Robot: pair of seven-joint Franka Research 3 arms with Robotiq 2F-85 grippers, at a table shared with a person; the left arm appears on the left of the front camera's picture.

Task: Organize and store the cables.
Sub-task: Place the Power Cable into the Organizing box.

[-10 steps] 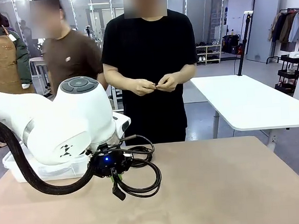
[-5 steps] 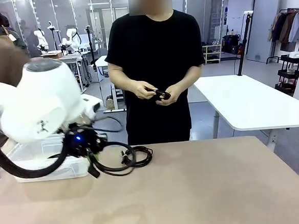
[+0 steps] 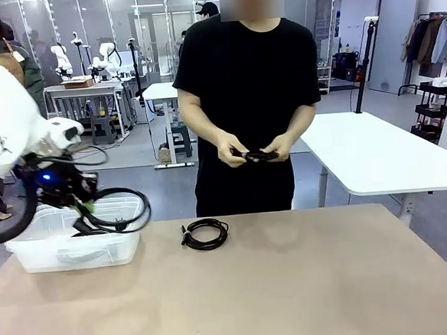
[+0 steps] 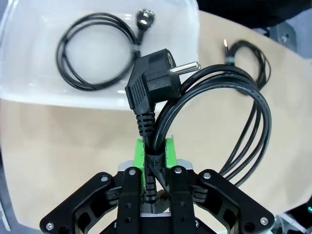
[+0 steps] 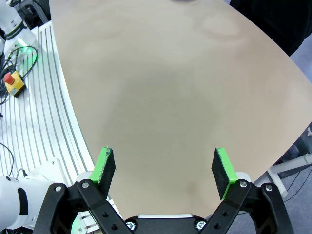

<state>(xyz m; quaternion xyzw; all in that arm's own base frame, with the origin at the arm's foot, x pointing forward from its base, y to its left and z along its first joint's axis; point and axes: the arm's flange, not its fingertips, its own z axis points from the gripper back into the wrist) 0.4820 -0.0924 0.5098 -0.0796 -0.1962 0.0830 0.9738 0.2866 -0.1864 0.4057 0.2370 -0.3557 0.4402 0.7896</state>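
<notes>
a tan table, a white table beyond it, and a red-capped yellow button.

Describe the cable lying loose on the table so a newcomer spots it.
On the beige table, look near the far edge, right of the clear plastic bin. The small coil of thin black cord lies flat, untouched; the thick plugged cable is in the left gripper, others in the bin and the person's hands.

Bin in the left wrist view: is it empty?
No, a coiled cable lies inside the bin.
</notes>
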